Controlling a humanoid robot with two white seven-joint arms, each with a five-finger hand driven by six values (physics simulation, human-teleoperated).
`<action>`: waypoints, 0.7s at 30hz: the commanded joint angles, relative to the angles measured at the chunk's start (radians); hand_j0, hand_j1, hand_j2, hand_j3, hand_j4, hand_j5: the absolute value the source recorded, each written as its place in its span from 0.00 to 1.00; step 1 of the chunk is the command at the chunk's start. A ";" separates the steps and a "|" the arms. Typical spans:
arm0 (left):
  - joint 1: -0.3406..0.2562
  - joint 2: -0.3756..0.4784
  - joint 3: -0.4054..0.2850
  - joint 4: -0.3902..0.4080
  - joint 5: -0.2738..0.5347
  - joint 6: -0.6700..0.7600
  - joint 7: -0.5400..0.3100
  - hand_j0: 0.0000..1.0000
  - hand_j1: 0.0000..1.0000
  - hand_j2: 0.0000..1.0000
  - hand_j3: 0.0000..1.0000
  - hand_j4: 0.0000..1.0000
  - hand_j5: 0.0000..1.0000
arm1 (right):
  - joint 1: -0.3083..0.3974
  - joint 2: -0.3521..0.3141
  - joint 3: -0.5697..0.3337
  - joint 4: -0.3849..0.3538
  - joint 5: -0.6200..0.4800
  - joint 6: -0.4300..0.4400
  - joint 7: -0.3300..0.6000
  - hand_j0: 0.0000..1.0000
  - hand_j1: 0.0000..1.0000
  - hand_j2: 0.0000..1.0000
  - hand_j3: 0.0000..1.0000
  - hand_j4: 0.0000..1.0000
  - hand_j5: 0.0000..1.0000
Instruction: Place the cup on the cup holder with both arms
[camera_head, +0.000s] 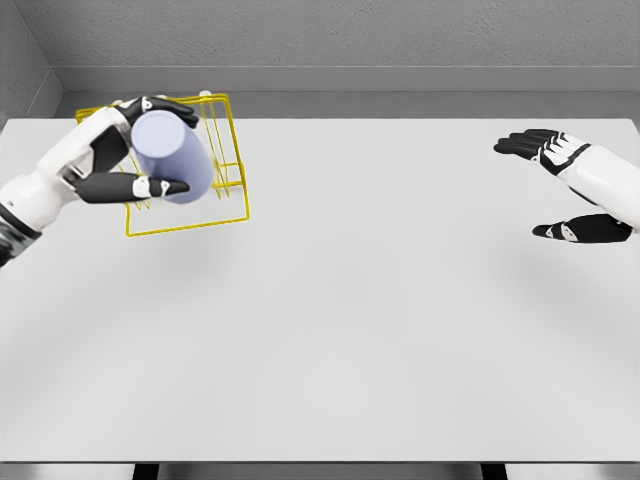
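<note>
A pale lavender cup (172, 155) is held tilted in my left hand (150, 145), whose black fingers wrap around it from above and below. The cup hangs over the yellow wire cup holder (228, 190), which sits on the white table at the far left; whether the cup touches the wires I cannot tell. My right hand (560, 185) hovers at the far right edge of the table, fingers spread and holding nothing, far from the cup and the holder.
The white table (350, 320) fills the view, with grey walls behind and its front edge at the bottom. The holder's upright wire pegs (222, 150) stand just right of the cup.
</note>
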 joint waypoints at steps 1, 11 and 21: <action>0.000 -0.005 0.008 0.027 0.005 0.001 0.001 0.71 0.71 0.71 0.71 0.71 0.71 | 0.000 -0.001 0.000 0.000 -0.007 0.003 -0.001 1.00 1.00 1.00 1.00 1.00 1.00; 0.000 -0.011 0.010 0.043 0.005 0.001 0.003 0.71 0.71 0.71 0.71 0.71 0.71 | 0.000 -0.001 0.000 0.004 -0.006 0.003 -0.001 1.00 1.00 1.00 1.00 1.00 1.00; 0.000 -0.009 0.020 0.078 0.019 -0.001 0.003 0.72 0.72 0.72 0.72 0.72 0.72 | 0.000 -0.001 0.000 0.003 -0.006 0.003 -0.001 1.00 1.00 1.00 1.00 1.00 1.00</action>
